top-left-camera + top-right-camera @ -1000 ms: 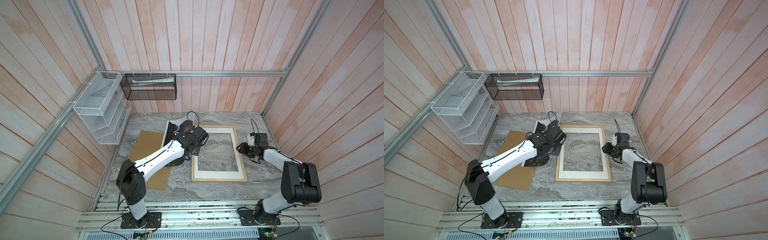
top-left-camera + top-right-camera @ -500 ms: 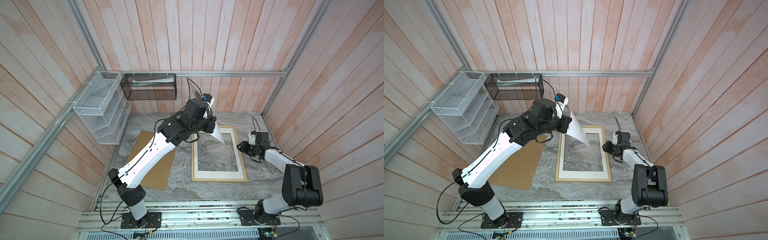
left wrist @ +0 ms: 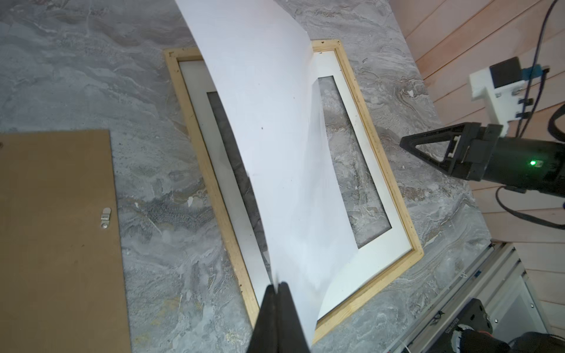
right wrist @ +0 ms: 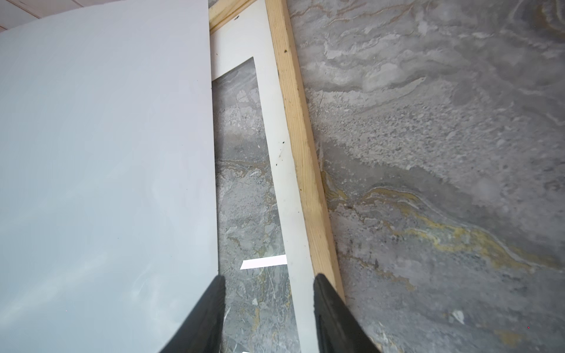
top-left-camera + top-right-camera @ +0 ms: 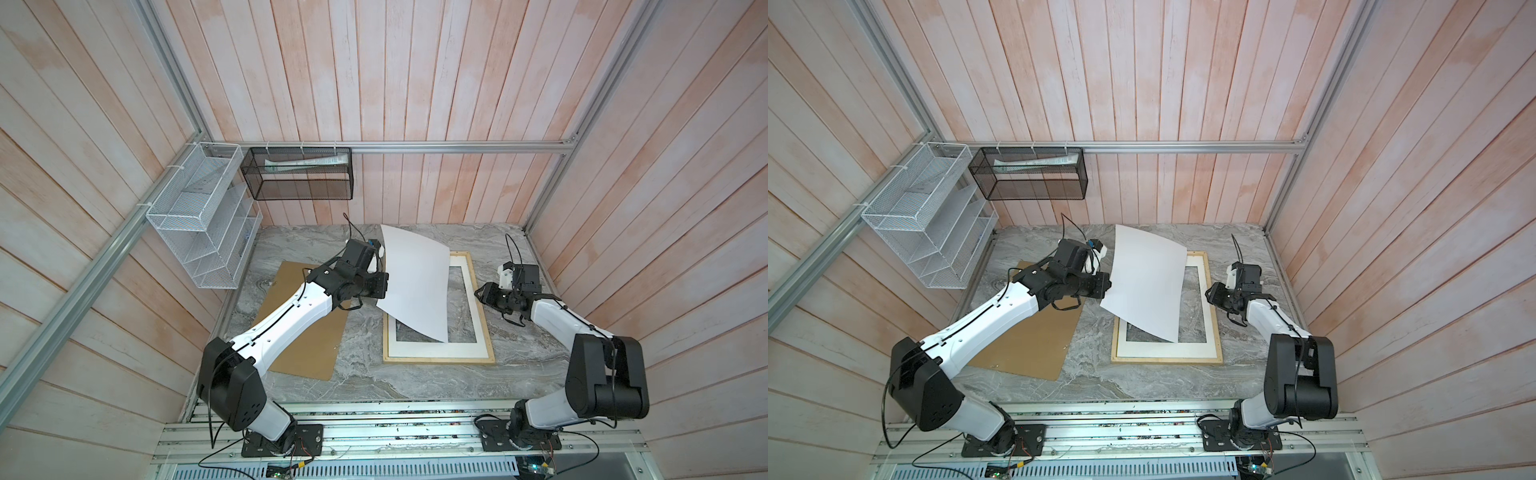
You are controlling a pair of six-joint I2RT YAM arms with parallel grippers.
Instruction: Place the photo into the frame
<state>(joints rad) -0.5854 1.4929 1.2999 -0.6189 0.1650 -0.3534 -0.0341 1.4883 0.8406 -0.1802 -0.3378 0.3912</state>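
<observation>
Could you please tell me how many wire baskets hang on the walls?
2: the white tiered basket on the left wall; the black mesh basket on the back wall beside it.

top views: high over the front, looking down on the whole desk (image 5: 374, 382), far, nearly the same sight | left wrist: behind left hand (image 3: 276, 285), close, facing across the frame (image 3: 379, 152) to right hand (image 3: 403, 143) | right wrist: behind right hand, low, very close, along the frame's side | shared by all: frame, photo (image 4: 104, 152)
</observation>
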